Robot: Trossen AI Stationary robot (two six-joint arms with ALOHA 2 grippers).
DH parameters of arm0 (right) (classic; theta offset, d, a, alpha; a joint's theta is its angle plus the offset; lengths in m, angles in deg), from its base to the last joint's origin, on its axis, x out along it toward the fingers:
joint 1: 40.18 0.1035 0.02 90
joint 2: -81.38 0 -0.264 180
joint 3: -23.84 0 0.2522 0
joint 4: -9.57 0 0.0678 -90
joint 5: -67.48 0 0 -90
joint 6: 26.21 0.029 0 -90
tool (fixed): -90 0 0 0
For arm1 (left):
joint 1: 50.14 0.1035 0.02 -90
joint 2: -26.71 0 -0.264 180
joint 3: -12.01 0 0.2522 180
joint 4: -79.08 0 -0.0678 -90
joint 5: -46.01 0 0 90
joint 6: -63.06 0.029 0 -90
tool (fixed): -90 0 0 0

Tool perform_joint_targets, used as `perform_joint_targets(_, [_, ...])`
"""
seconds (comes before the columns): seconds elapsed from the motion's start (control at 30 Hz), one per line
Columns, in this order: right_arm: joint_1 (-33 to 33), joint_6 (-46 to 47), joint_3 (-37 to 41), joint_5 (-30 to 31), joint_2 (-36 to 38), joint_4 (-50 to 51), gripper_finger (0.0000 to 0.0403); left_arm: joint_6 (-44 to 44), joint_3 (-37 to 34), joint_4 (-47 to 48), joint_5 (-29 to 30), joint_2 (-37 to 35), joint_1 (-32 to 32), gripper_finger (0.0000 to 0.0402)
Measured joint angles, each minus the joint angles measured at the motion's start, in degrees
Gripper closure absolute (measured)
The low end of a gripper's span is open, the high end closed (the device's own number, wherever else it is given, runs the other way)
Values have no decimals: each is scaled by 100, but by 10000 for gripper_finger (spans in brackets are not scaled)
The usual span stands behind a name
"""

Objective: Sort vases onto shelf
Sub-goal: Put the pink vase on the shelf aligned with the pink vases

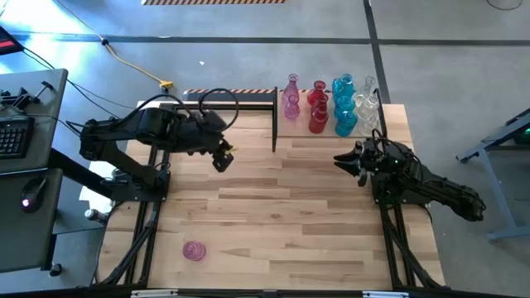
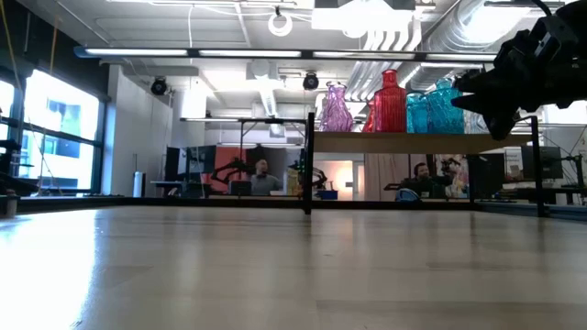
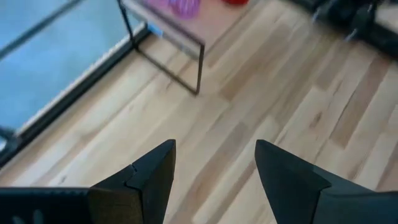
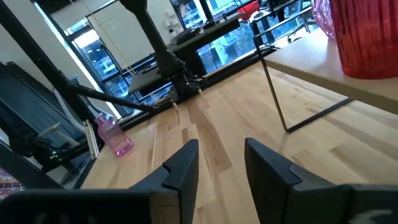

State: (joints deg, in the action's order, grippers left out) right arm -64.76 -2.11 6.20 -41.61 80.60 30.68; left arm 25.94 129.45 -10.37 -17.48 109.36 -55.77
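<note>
- Vases: one pink vase (image 1: 194, 250) stands alone on the bench (image 1: 290, 215), near its front left corner, well apart from both arms and not yet sorted.
- Left end effector (image 3: 214, 168): fingers apart, nothing between them; it hangs over bare planks left of centre, near the shelf's black corner post (image 3: 200, 67).
- Right end effector (image 4: 221, 158): fingers parted by a narrow gap, empty; it sits above the bench's right side, just in front of the shelf (image 1: 331, 136), pointing toward the centre.
- Shelf stock: pink vases (image 1: 291, 98), red vases (image 1: 318, 108), turquoise vases (image 1: 344, 103) and clear vases (image 1: 367, 101) stand in colour rows.
- Progress, as judged: nearly complete. The lone pink vase remains; it should join the pink row. Neither end effector is yet placed to take it.
</note>
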Motion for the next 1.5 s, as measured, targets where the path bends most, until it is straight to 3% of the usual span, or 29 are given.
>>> perform_joint_targets(0.37, [0, 438, -1, 2, 0, 7, 292, -614, 0, 1332, -586, -2, -682, 190])
perform_joint_targets(0.57, [0, 437, -2, 2, 0, 9, 292, -766, -35, 1324, -585, -109, -1263, 190])
perform_joint_targets(0.83, [-2, 439, -2, 2, -2, 11, 292, -1720, -35, 1323, -528, -279, -1977, 190])
perform_joint_targets(1.0, [-2, 439, -2, 2, -2, 11, 292, -2259, -72, 1319, -977, -277, -2329, 190])
perform_joint_targets(1.5, [-1, 439, -2, 2, -2, 11, 292, -3890, -1385, 1097, -1732, -157, -3257, 190])
